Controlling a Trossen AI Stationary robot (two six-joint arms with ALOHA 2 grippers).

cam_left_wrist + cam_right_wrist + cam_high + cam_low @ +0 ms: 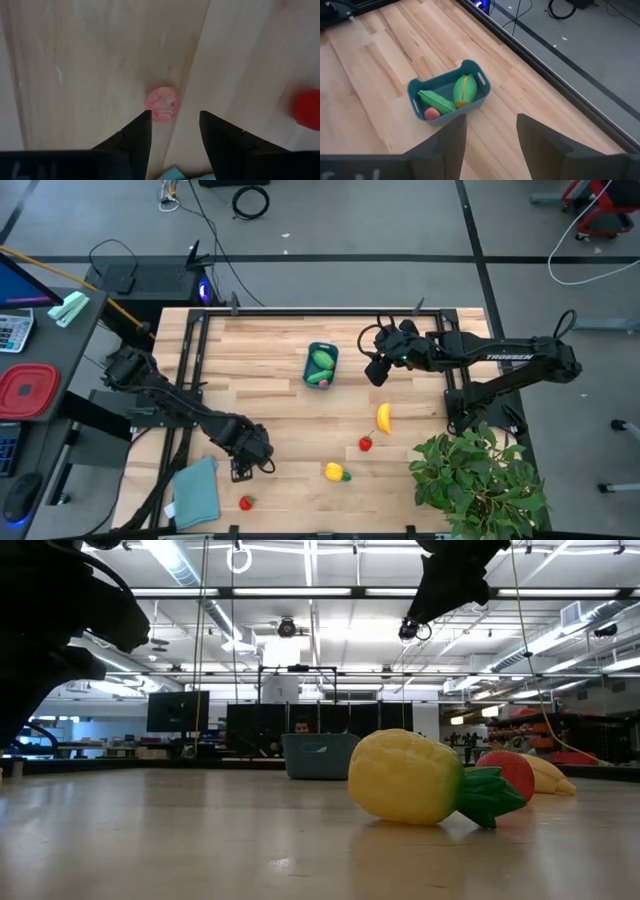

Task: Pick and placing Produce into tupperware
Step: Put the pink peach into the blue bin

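The teal tupperware tub [449,95] stands on the table's far middle [321,365]. It holds a green cucumber-like piece [436,100], a green-and-yellow piece [464,90] and a small red piece [431,114]. On the table lie a banana [383,417], a strawberry [366,444], a yellow-and-green piece [336,472] and another strawberry [245,502]. My left gripper [243,470] points down, open [175,120], low over the wood near a pale pink round spot [162,104]. My right gripper [490,125] hangs open, high beside the tub's right [378,370].
A flat teal cloth [195,490] lies at the near left, close to my left gripper. A leafy potted plant [480,480] fills the near right corner. A red square container [28,390] sits on the side desk off the table's left.
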